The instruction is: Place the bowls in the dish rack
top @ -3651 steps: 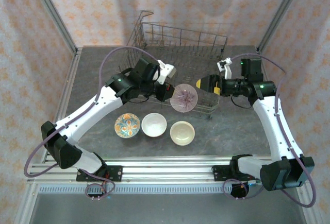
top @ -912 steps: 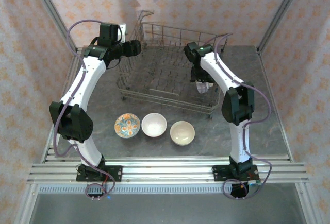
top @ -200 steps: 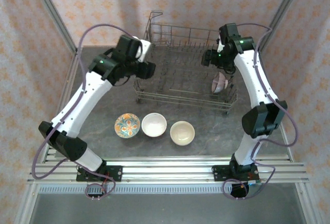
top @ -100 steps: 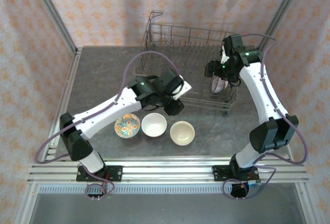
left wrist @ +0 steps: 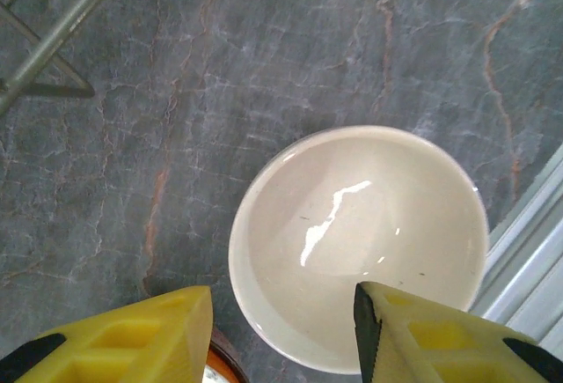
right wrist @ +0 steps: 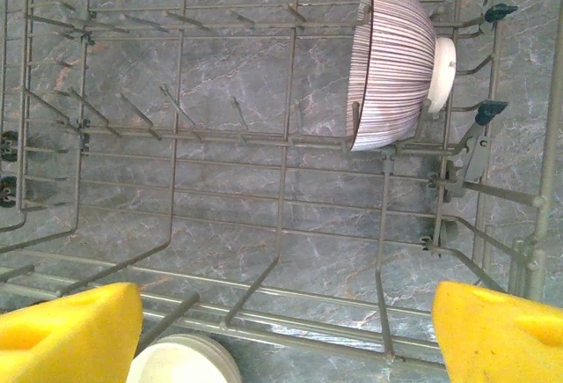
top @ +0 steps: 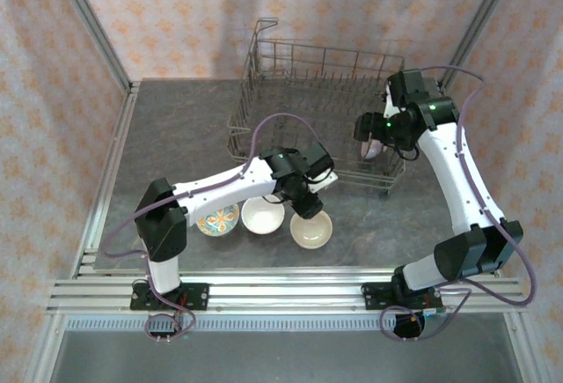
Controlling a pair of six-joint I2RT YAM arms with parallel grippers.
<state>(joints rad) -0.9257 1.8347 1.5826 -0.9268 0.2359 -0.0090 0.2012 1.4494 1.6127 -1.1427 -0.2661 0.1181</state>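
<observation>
My left gripper (left wrist: 283, 299) hangs over the cream bowl (left wrist: 361, 242), which sits on the table (left wrist: 264, 66) in front of the dish rack (top: 325, 48). Its jaws are half spread and hold nothing. One finger is over the inside of the bowl and the other is outside the rim.

The glaze looks slippery, so I think a pinch on the thin rim can slide off or tip the bowl. The white bowl (top: 262, 214) is just beside it, and a low or crooked descent can knock into it.

My right gripper (right wrist: 286, 330) is spread wide and empty above the rack, near the striped bowl (right wrist: 391, 66) that stands between the tines. A careless move there can push that bowl over.
</observation>
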